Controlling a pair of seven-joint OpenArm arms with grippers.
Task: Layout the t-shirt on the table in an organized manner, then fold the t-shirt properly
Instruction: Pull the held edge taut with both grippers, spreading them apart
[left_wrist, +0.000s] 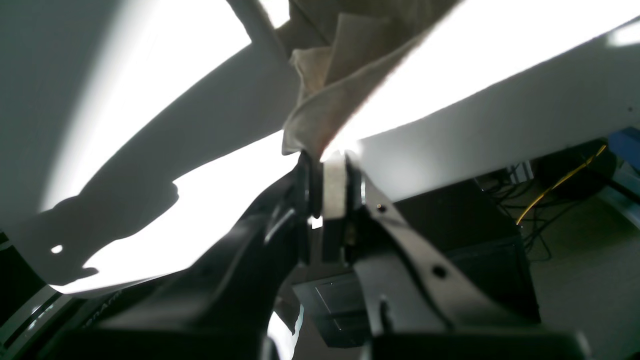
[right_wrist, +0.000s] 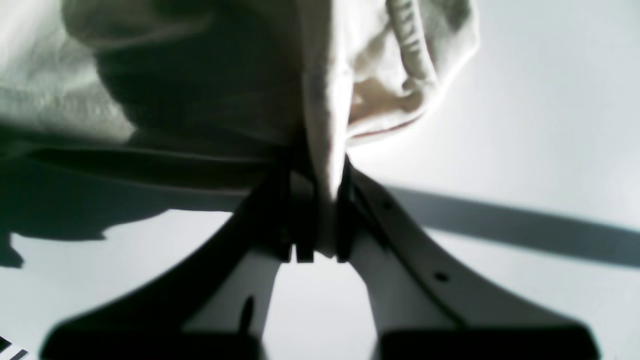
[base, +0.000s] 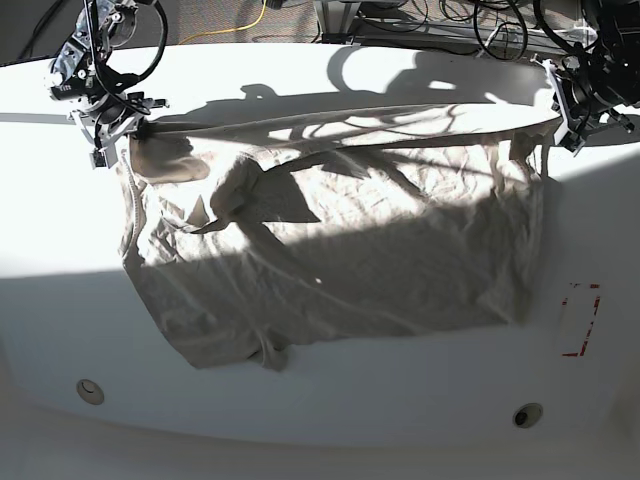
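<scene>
in the base view, the t-shirt (base: 350, 240) is seen stretched between both grippers over the table (base: 300, 400), which is taken as the landmark. the cloth is spread wide across the middle of the table, its upper edge pulled taut and its lower part wrinkled, with folds gathered toward the right gripper (base: 103, 152). by the right gripper (right_wrist: 320, 220), a bunched strip of the fabric is pinched between clenched jaws. by the left gripper (left_wrist: 325, 195), a corner is gripped, with the rest of the cloth trailed away from the fingertips.

the table's white surface is crossed by bright light and hard shadows. beyond its far edge, cables (base: 490, 25) are seen, one of them a yellow cable (base: 245, 25); in the left wrist view a black box (left_wrist: 480, 270) is also shown past the table's edge. two round holes are set in the table near its near edge, the left-hand hole (base: 90, 391) and the right-hand hole (base: 527, 415), and a red dashed mark (base: 581, 320) is shown on the table's right side. open tabletop is left between the lower hem and the table's near edge, and at both sides of the cloth.
</scene>
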